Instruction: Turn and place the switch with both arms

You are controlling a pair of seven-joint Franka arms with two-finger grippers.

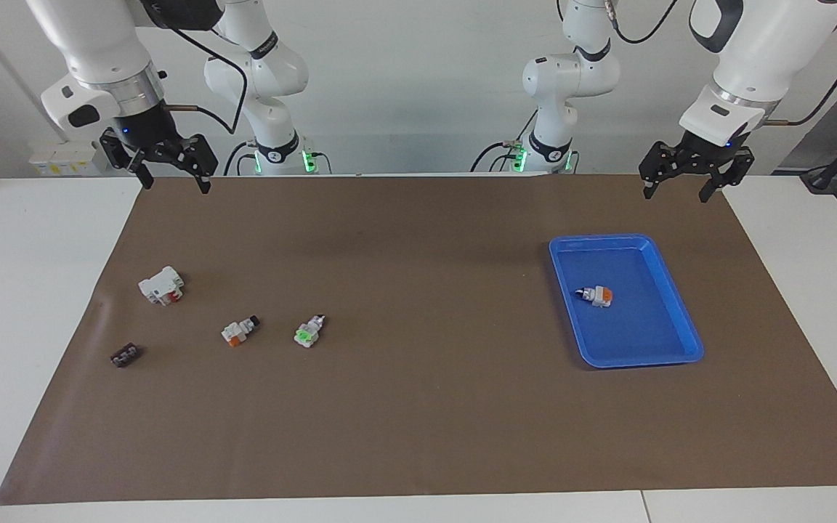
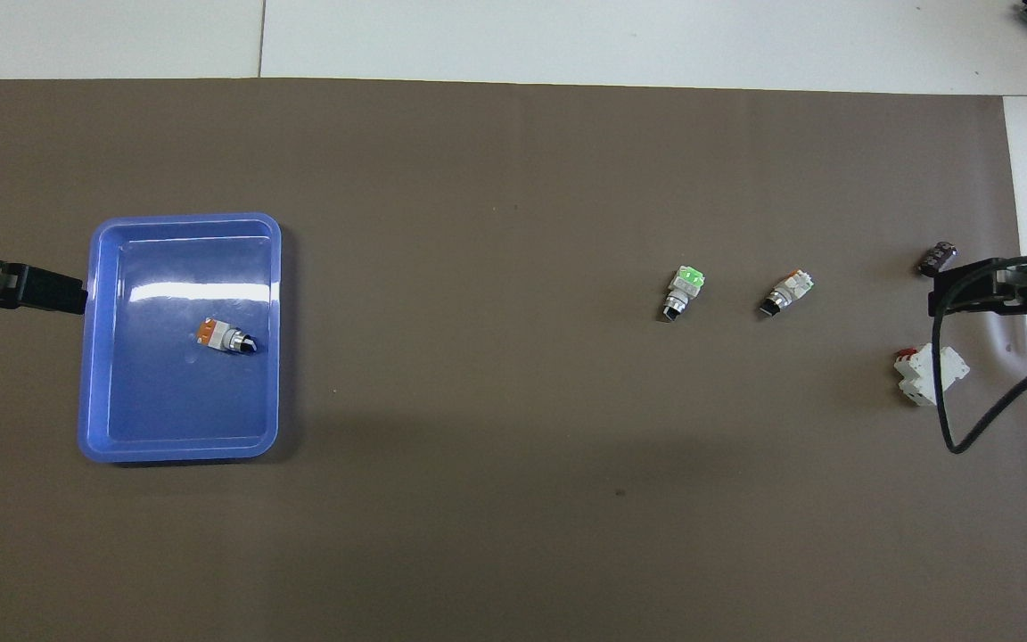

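Looking down, we saw one orange switch (image 1: pixel 597 295) lying in the blue tray (image 1: pixel 680 319), and two more switches, orange (image 1: pixel 239 331) and green (image 1: pixel 309 331), on the brown mat (image 1: pixel 418 421). Left gripper (image 1: pixel 680 195) and right gripper (image 1: pixel 171 181) waited raised, fingers apart, holding nothing.

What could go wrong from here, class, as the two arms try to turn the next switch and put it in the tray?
1. The green-faced switch and orange-faced switch lie close together; open fingers on one may knock the other.
2. The blue tray is at the left arm's end, so a handover between the right gripper and left gripper could drop it.
3. The tray's switch may get hit.
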